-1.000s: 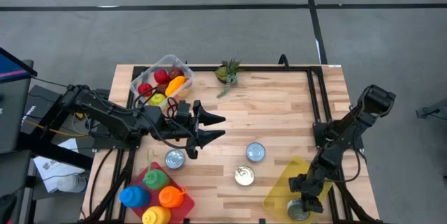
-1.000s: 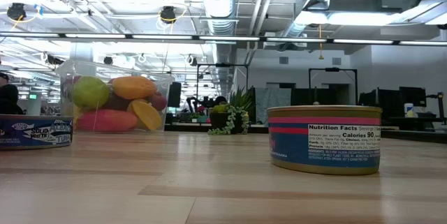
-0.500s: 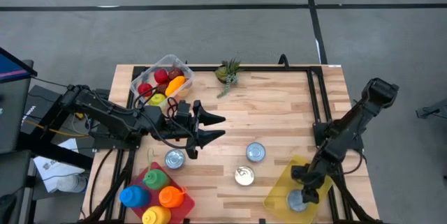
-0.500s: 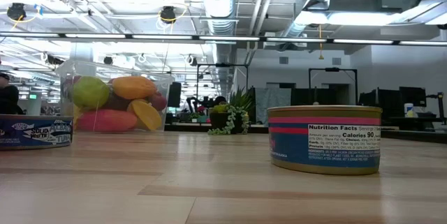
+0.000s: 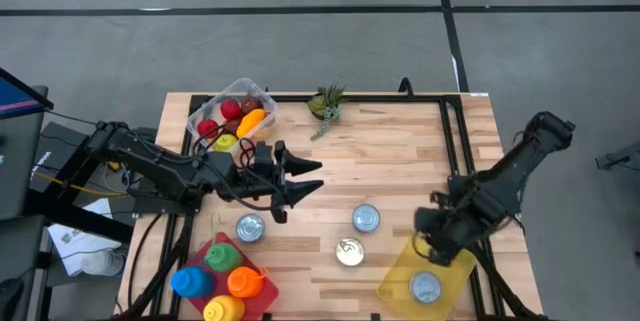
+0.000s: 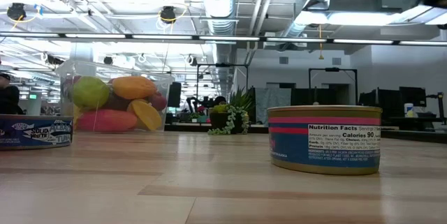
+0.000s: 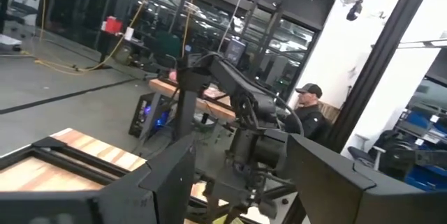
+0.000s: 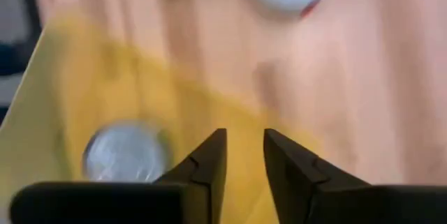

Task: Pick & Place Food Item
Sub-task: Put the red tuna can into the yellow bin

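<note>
The right gripper (image 5: 436, 244) hung above the far-left corner of the yellow tray (image 5: 400, 274), its two fingers (image 8: 209, 161) drawn close with only a narrow gap between them and nothing held there. One silver can (image 5: 426, 287) already lay flat inside the tray, clear of the gripper, so the step in hand looked like the end of a placement: the can was down and the arm was free to go for another. Two more cans stood on the bench (image 5: 400, 161) just beside the tray, one (image 5: 366, 219) farther from the front edge and one (image 5: 349, 252) nearer it, both within short reach. The next move, as I judged it, called for the fingers to spread wide enough to straddle a can's rim, then a swing toward the nearer can and a descent straight over it.

The right arm reached in from the bench's right edge, elbow raised outside the frame rail, forearm sloping down toward the tray, wrist pointing at the bench top.

The left gripper (image 5: 305, 179) waited over the middle-left of the bench, fingers held apart and empty, its arm stretched high from the left side. A fourth can (image 5: 250, 228) sat near it, beside a red tray of coloured bottles (image 5: 222, 270), with a clear tub of toy fruit (image 5: 232, 113) behind.
</note>
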You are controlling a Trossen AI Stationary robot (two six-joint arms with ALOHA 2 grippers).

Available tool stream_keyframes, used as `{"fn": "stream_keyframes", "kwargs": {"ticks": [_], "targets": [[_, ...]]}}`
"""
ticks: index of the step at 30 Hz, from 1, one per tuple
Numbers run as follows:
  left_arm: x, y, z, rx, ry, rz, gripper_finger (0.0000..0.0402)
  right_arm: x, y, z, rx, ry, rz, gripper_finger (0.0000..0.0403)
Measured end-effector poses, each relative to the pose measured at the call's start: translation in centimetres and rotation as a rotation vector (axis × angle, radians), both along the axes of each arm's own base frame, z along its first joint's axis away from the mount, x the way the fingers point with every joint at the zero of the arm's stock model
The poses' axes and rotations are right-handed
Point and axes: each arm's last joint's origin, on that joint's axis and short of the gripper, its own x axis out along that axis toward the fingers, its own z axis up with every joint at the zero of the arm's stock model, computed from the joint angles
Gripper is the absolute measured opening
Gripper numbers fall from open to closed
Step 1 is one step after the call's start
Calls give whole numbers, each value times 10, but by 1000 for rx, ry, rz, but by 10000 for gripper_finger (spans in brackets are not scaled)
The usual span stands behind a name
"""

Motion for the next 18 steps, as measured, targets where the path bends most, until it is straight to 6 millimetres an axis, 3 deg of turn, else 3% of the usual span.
{"fn": "stream_keyframes", "kwargs": {"ticks": [5, 13, 18], "targets": [[-9, 3, 9, -12, -29, -2, 218, 37, -26, -6, -23, -28, -80, 96], [-42, 13, 29, -12, -28, -14, 218, 86, -86, -41, -42, 89, -250, 229], [-61, 20, 37, -8, -18, -14, 218, 116, -102, -73, 26, 134, -197, 251]]}}
